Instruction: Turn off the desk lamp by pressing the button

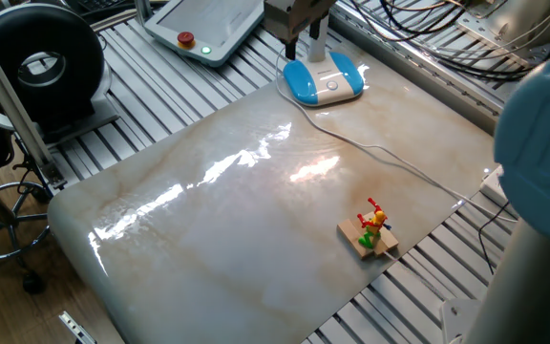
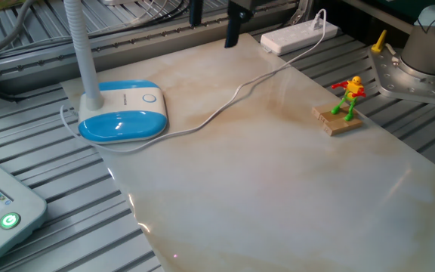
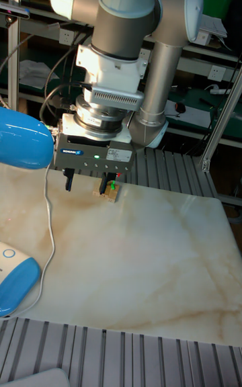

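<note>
You have the whole job still ahead of you, as far as these views let me judge. The table [image 1: 208, 239] is a broad, glossy marbled slab, and the robot arm [image 3: 128, 37] stands tall over it, wrist pointing down. In the tall fixed view the gripper [image 3: 86, 187] hangs above the slab with its two dark fingers [image 3: 68, 181] spread apart, a clear gap between them and nothing held. It sits in the air near the lamp's side of the table, not touching the lamp; from the other fixed view only the finger ends [image 2: 232, 34] show, at the top edge, well apart from the base.

The desk lamp [image 2: 121, 113] stands at one corner of the slab, by the grooved metal frame. Its base is a glossy oval, blue at both ends and white across the middle, with a slim pale neck [image 2: 81, 53] rising from the back and a thin white cord [image 2: 225, 106] trailing across the slab to a power strip [image 2: 300, 34]. Whether the lamp is lit I cannot tell, since no view shows a glow from its head.

The button [image 2: 149, 97] is a tiny ringed circle on the white part of the base, untouched. What remains for you, I judge, is to bring the fingers over that spot and press down.
</note>
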`<control>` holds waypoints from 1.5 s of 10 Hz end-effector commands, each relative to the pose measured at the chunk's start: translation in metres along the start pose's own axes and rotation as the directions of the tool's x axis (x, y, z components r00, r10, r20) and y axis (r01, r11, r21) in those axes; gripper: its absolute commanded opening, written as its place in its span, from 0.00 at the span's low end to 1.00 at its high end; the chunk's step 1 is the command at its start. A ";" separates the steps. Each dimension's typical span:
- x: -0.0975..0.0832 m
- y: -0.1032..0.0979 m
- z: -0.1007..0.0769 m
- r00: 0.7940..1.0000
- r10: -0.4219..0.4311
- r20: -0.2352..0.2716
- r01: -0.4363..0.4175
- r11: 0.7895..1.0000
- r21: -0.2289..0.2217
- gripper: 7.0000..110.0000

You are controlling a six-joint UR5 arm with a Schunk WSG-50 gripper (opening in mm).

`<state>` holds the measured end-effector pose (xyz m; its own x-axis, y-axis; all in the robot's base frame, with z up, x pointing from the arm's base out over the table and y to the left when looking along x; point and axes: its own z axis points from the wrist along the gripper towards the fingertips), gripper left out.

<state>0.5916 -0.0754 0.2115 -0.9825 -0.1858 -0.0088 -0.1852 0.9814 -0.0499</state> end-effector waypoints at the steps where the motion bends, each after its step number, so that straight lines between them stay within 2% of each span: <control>1: -0.003 -0.019 -0.004 0.999 -0.037 0.006 0.037 0.999 -0.021 0.57; 3: -0.003 -0.031 -0.003 0.998 -0.053 0.012 0.054 0.998 -0.020 0.57; 5: -0.005 -0.035 -0.003 1.000 -0.020 0.022 0.020 1.000 -0.015 0.57; 6: -0.007 -0.033 -0.002 1.000 0.007 0.028 -0.006 1.000 -0.024 0.36; 10: -0.010 -0.028 -0.001 0.999 0.016 0.037 -0.014 0.999 -0.044 0.36; 12: -0.012 -0.009 -0.003 0.999 0.033 0.041 -0.028 0.993 -0.118 0.36; 13: -0.010 -0.005 -0.003 0.998 0.053 0.030 -0.048 0.989 -0.137 0.36; 14: -0.004 -0.003 -0.003 0.998 0.070 0.000 -0.069 0.987 -0.142 0.57; 15: 0.004 -0.004 -0.003 0.995 0.093 -0.034 -0.097 0.986 -0.137 0.57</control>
<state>0.5979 -0.0867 0.2130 -0.9905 -0.1365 -0.0174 -0.1373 0.9891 0.0528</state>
